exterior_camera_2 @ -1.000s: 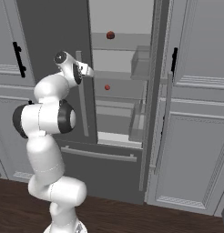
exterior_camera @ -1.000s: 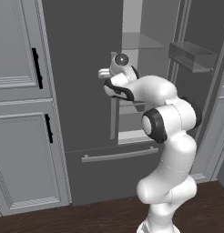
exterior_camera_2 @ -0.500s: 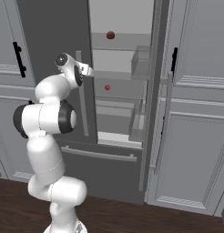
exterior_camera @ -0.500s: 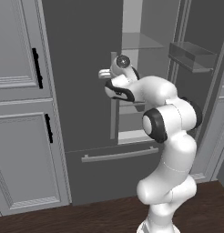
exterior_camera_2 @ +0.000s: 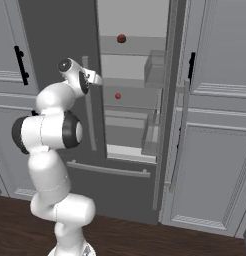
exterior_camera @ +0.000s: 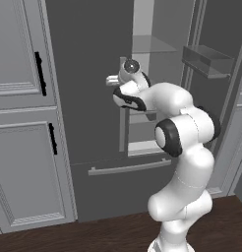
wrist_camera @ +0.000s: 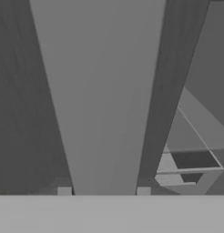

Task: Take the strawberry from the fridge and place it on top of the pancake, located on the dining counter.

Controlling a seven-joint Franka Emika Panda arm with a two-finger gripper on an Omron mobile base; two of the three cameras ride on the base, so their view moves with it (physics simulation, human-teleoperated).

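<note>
The fridge [exterior_camera: 88, 74] stands with its left door barely ajar and its right door [exterior_camera_2: 167, 100] swung open. My gripper [exterior_camera: 113, 80] is at the upper part of the left door's pale vertical handle [exterior_camera: 123, 128]. In the hand view the handle [wrist_camera: 100, 91] runs between my fingertips [wrist_camera: 64, 190], which touch its two sides. Inside, a small red strawberry [exterior_camera_2: 117, 95] lies on the middle glass shelf. A darker red round fruit [exterior_camera_2: 121, 38] sits on the shelf above. The pancake and the dining counter are out of view.
Light grey panelled cabinets [exterior_camera: 19, 123] with black handles flank the fridge on both sides. The open door carries bins [exterior_camera: 206, 60] on its inner face. The lower drawer with its horizontal bar [exterior_camera: 128, 169] is shut. The floor is dark wood.
The hand has crept slightly left and down along the handle; the left fridge door has begun to open, the right one has not moved.
</note>
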